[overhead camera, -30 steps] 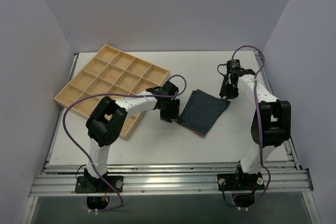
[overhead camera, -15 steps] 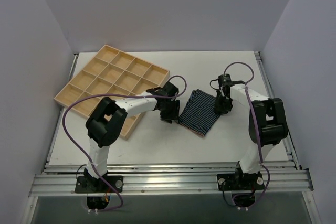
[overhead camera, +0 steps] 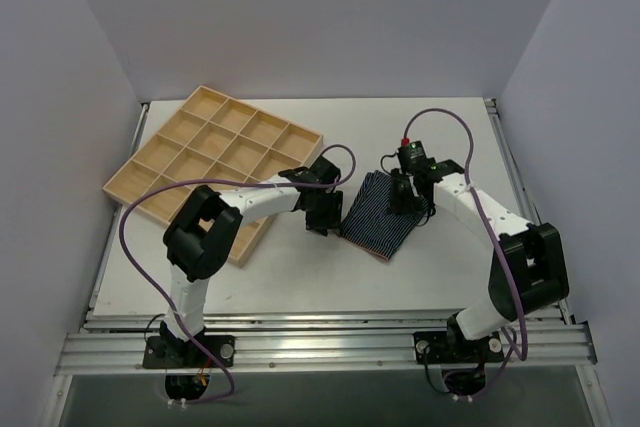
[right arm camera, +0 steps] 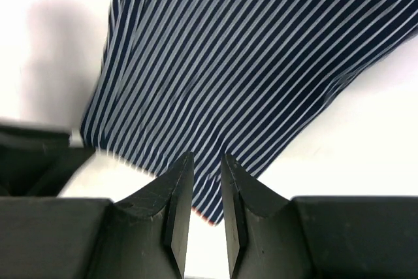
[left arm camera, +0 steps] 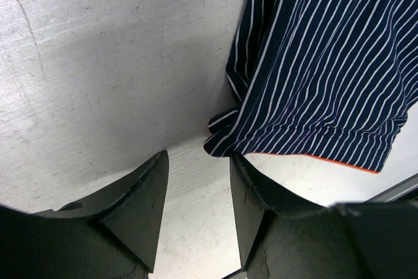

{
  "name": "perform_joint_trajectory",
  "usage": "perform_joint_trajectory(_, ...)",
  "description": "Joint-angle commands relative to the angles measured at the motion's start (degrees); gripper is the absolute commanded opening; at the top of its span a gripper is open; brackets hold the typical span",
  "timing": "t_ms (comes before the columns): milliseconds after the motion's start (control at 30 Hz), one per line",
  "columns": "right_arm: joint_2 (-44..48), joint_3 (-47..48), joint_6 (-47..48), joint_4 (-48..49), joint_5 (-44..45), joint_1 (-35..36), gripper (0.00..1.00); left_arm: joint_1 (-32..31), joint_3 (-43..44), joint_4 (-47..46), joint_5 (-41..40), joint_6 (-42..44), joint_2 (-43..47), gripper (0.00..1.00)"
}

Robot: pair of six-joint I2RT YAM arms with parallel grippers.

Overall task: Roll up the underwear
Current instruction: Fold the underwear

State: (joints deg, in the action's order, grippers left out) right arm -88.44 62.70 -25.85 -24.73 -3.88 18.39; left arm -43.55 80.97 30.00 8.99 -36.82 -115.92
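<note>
Lying flat on the table (overhead camera: 300,267), the striped underwear (overhead camera: 375,225) sits right of the tray (overhead camera: 215,152). The left gripper (left arm camera: 197,158) stands at its left edge, jaws apart and empty. The right gripper (right arm camera: 206,158) hangs over it, jaws narrowly parted, empty.

There is one underwear (overhead camera: 385,217) and one table (overhead camera: 300,277). There is one wooden tray (overhead camera: 262,110), divided into square cells, four along its far edge; an arm hides part of the grid, so the full cell count cannot be told. There are two robot arms with two grippers, the left gripper (overhead camera: 322,215) and the right gripper (overhead camera: 402,197).
</note>
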Motion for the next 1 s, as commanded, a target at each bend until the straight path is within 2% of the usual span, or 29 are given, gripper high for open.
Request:
perform_joint_trajectory(0, 2.2, -7.1, -4.4, -0.4, -3.2, 2.9, 0.20, -0.8, -1.1, 2.6, -0.6, 0.3, -1.3, 0.52)
perform_joint_trajectory(167, 7.4, -15.5, -10.8, 5.2, -6.1, 6.7, 0.20, -0.9, -0.4, 3.2, -0.9, 0.7, -1.7, 0.52)
perform_joint_trajectory(267, 6.9, -19.9, -11.8, 6.6, -4.9, 7.4, 0.18, -0.8, 0.5, 4.0, -1.1, 0.8, -2.1, 0.52)
perform_joint_trajectory(433, 4.2, -21.2, -10.5, 5.5, -2.0, 7.6, 0.16, -0.8, 1.3, 4.9, -1.3, 1.0, -2.8, 0.52)
perform_joint_trajectory(633, 3.5, -19.5, -9.9, 3.4, 0.1, 7.6, 0.15, -0.9, 1.6, 5.3, -1.1, 0.6, -2.8, 0.52)
perform_joint_trajectory(767, 6.2, -13.5, -8.5, -2.0, 2.8, 7.6, 0.18, -1.8, 0.4, 5.8, 0.7, -0.8, -0.4, 0.52)
perform_joint_trajectory(900, 7.9, -5.8, -7.6, -8.0, 4.5, 7.5, 0.21, -4.0, -3.1, 5.3, 0.9, -3.8, 6.7, 0.53)
perform_joint_trajectory(967, 8.8, -4.6, -7.8, -9.0, 5.4, 7.4, 0.22, -4.1, -4.1, 4.2, 2.1, -4.5, 10.6, 0.57)
